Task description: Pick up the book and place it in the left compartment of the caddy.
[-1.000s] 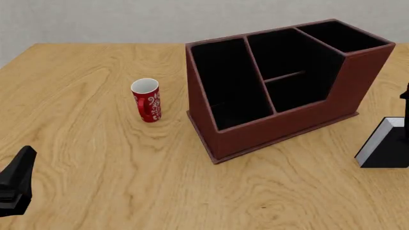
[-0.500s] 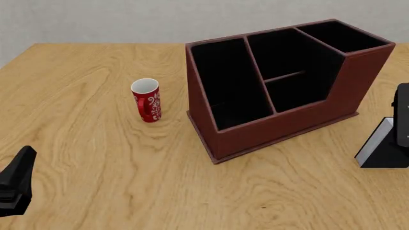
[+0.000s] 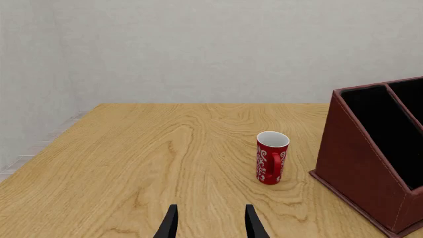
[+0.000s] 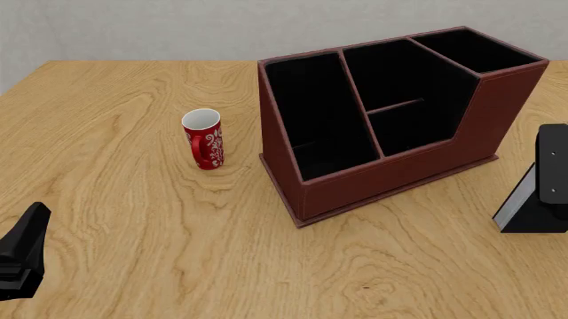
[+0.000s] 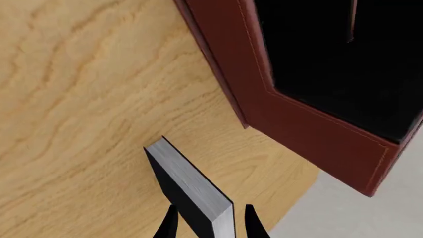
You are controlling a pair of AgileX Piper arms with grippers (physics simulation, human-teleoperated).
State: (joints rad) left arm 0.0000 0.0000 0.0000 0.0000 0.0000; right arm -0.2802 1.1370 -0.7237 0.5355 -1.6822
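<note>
The book (image 4: 530, 212) is standing on edge on the bench (image 4: 133, 219) at about four o'clock from the caddy (image 4: 390, 179), well apart from the left compartment (image 4: 315, 126). The right pincer (image 5: 208, 223) is straddling its top edge, fingers either side; whether it is clenching, I cannot tell. The left pincer (image 3: 210, 225) is idling released, clear of the mug (image 4: 204, 138).

open tabletop (image 4: 133, 219) left of caddy (image 4: 390, 179), red mug (image 4: 203, 139) just beside its left wall
</note>
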